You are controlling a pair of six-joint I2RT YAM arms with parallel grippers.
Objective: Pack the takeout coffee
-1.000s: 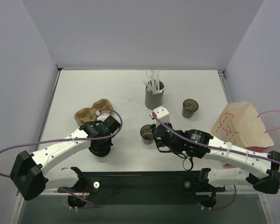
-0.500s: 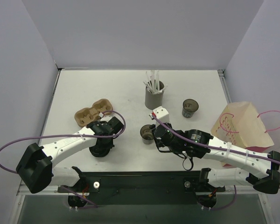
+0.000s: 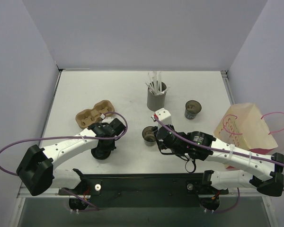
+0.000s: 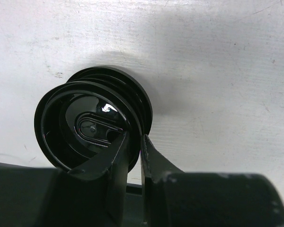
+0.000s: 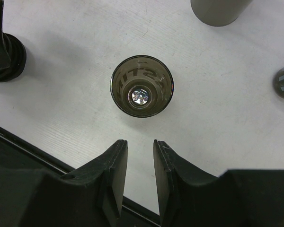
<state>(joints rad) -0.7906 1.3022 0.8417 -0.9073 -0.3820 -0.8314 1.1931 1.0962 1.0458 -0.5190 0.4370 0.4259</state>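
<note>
A small dark takeout cup (image 3: 149,135) stands open and upright at mid-table. In the right wrist view the cup (image 5: 142,86) is just beyond my right gripper (image 5: 140,144), which is open, empty and apart from it. In the top view the right gripper (image 3: 157,138) is at the cup's right side. A second dark cup (image 3: 192,109) stands further right. My left gripper (image 4: 135,137) is shut on the rim of the top black lid (image 4: 92,120) of a small stack, one finger inside the rim and one outside. In the top view the left gripper (image 3: 103,146) is over that stack.
A grey holder of white straws (image 3: 156,96) stands behind the cup. A brown cardboard cup carrier (image 3: 93,113) lies at the left. A paper bag with pink handles (image 3: 246,127) is at the right edge. The table's near edge is a black rail (image 3: 146,182).
The left arm swung its elbow outward and its gripper moved slightly down over the lid stack, then held still. The right arm and the cups have not moved.
</note>
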